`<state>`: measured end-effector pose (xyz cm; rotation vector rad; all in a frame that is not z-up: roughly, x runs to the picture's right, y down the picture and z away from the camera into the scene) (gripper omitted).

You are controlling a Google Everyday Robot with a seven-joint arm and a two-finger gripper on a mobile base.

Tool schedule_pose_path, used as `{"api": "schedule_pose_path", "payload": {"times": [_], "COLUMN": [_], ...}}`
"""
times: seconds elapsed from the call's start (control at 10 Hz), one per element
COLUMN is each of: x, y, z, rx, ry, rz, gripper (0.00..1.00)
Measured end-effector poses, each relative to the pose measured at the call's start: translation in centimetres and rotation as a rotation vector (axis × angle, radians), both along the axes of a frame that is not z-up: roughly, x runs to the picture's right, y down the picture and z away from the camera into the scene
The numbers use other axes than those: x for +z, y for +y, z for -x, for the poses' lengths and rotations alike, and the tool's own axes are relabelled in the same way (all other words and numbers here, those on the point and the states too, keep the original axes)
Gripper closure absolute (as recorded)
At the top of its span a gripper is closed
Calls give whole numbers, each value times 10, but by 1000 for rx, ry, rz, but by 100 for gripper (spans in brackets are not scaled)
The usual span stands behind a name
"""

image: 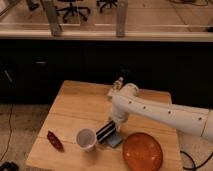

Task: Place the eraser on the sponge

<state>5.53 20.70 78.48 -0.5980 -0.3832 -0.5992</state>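
Counting from the left, one brown leaf-shaped thing (pixel 55 140), one white cup (pixel 86 139), one eraser (pixel 104 134), one sponge (pixel 116 142) and one orange plate (pixel 143 152) are seen. The eraser is gripped, tilted, by the end effector (pixel 110 128), just right of the cup and over the sponge's left edge. Everything else is laid on a pale wooden worktop (pixel 75 106). Dark cupboards (pixel 50 65) are seen behind it, with office chairs (pixel 70 7) farther back.

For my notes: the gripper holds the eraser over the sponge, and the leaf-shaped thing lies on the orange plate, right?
No: the camera view shows the leaf-shaped thing on the table, not the orange plate. The gripper does hold the eraser over the sponge.
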Motion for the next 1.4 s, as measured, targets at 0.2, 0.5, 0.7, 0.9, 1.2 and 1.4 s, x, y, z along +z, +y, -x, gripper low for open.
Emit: {"api": "schedule_pose_path", "payload": {"times": [0.2, 0.5, 0.7, 0.9, 1.2, 1.4], "x": [-1, 4, 9, 15, 17, 17], "y": [6, 11, 17, 23, 26, 26], "z": [-10, -6, -4, -3, -2, -2], "rx": [19, 19, 20, 23, 22, 21], "ry": [7, -1, -6, -11, -15, -15], "rz": [3, 14, 29, 43, 51, 53], "gripper": [100, 100, 100, 96, 67, 48]}}
